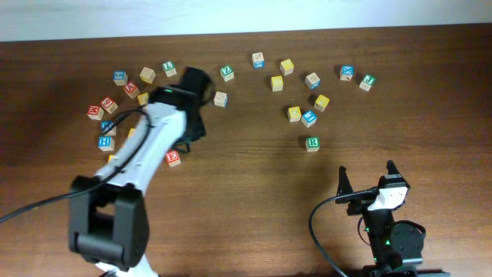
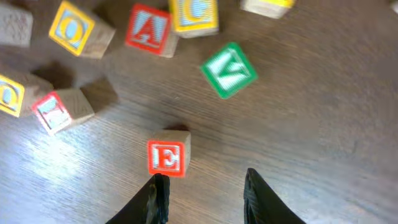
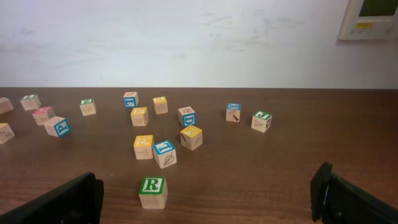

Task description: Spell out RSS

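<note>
Overhead view: the green R cube sits alone on the dark wooden table, right of centre. Just past it, a yellow cube lies at its 11 o'clock and a second yellow cube at its 1 o'clock. A blue cube sits between them. Their letters are too small to read. My right claw hangs near the table's front edge, jaws spread wide and holding nothing. The R cube is at its 10 o'clock, apart from it. My left claw is well away among the left-hand cubes, jaws apart and empty. A red E cube stands just beside its left finger at 7 o'clock. A green V cube lies farther off at 12 o'clock, turned askew.
</note>
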Tool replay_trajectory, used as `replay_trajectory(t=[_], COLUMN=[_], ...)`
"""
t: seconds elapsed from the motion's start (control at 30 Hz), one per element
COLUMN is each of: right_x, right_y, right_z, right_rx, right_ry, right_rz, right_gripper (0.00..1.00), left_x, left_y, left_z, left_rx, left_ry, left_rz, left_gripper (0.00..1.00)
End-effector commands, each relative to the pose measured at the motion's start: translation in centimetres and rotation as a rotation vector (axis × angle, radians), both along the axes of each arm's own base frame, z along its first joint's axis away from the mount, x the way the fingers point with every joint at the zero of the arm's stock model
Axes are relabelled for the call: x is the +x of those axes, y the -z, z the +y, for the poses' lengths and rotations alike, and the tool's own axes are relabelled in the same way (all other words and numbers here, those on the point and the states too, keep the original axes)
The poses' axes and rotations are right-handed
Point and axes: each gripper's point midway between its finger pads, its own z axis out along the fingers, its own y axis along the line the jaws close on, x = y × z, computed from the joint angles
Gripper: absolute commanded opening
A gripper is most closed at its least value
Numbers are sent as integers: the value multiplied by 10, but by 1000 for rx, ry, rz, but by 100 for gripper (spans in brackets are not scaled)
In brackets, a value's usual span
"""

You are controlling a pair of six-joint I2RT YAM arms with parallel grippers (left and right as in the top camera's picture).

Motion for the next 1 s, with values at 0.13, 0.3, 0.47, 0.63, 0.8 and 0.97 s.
replay_trajectory(t=[0.13,0.3,0.47,0.63,0.8,0.97], right_x=[0,0,0,0,0,0], right_y=[3,3,3,3,3,3], right_z=[-3,-3,-3,-3,-3,-3], right_rx=[-5,-4,-5,-4,-5,-5], right_ry=[15,15,15,15,15,15], right_rz=[5,5,5,5,5,5], right_gripper=[98,98,98,98,98,98], left_x=[-27,-34,-31,-23,-19,-18], left_y=[32,43,57,56,48,45], left_z=[16,9,11,20,19,25], left_rx=[-272,-306,-276,-226,-227,-207], left_ry=[-217,-163,-141,-132,-54,-60], left_rz=[142,168,135,95,85,79], left_gripper=[1,0,0,0,0,0])
